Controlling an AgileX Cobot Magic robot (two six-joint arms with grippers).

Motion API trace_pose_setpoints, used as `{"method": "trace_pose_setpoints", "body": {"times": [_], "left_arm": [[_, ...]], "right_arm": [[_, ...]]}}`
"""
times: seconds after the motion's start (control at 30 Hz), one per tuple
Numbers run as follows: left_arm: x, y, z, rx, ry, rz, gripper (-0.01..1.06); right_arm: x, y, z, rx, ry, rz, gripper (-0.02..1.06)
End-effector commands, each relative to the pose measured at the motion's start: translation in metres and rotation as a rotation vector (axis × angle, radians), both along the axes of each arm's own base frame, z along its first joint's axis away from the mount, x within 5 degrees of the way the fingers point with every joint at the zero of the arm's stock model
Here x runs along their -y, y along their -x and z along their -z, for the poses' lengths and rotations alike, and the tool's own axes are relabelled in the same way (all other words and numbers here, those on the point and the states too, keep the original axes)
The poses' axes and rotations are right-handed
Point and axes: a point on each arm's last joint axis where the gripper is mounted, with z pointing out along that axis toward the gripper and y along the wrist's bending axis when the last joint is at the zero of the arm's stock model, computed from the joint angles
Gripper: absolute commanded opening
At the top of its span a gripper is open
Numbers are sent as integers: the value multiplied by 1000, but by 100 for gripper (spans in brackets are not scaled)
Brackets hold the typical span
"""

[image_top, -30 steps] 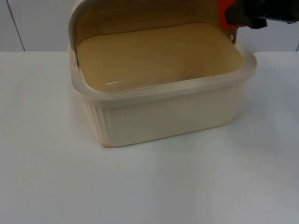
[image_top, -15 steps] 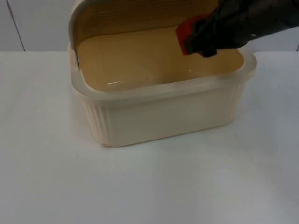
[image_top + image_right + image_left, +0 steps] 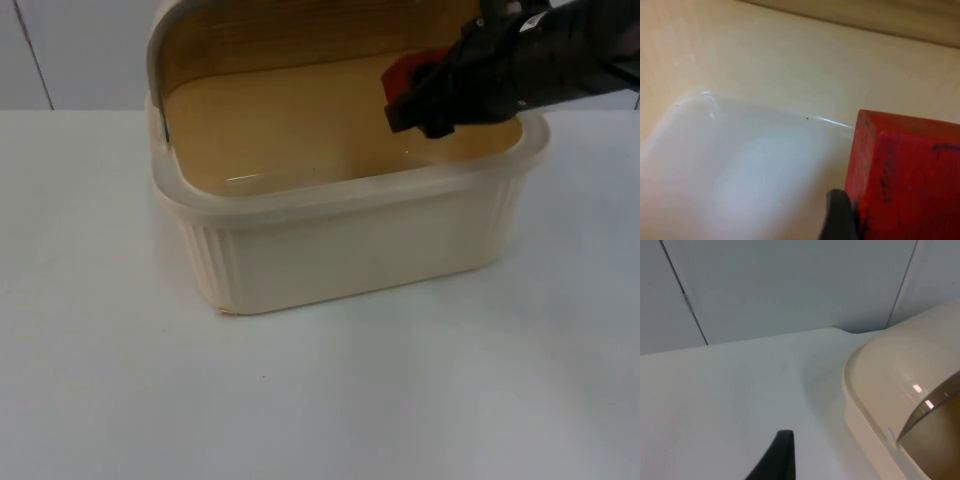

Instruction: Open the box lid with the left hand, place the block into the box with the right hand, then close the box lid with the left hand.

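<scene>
Now mid-task: lid (image 3: pixel 300 35) open, right hand (image 3: pixel 408 95) clamped on block (image 3: pixel 403 72) over box (image 3: pixel 350 250); left hand (image 3: pixel 777 460) waiting beside, grip indeterminate. Left: release, close.

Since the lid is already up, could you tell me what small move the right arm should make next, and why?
Probably lower a little and release: the right gripper holds the red block over the open box, above its floor.

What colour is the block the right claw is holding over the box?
Red block, clearest in the right wrist view, held above the open cream box.
</scene>
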Motion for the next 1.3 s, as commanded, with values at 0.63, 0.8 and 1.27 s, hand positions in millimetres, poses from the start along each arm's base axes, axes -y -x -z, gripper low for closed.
{"method": "trace_pose_setpoints", "body": {"times": [0.63, 0.8, 1.27], "left_arm": [[1, 1, 0, -9, -6, 4, 105], [1, 1, 0, -9, -6, 4, 105], [1, 2, 1, -26, -7, 8, 105]], "right_arm": [[-3, 2, -3, -8, -7, -11, 105], [-3, 9, -14, -46, -10, -46, 105], [22, 72, -51, -406, 200, -82, 105]]}}
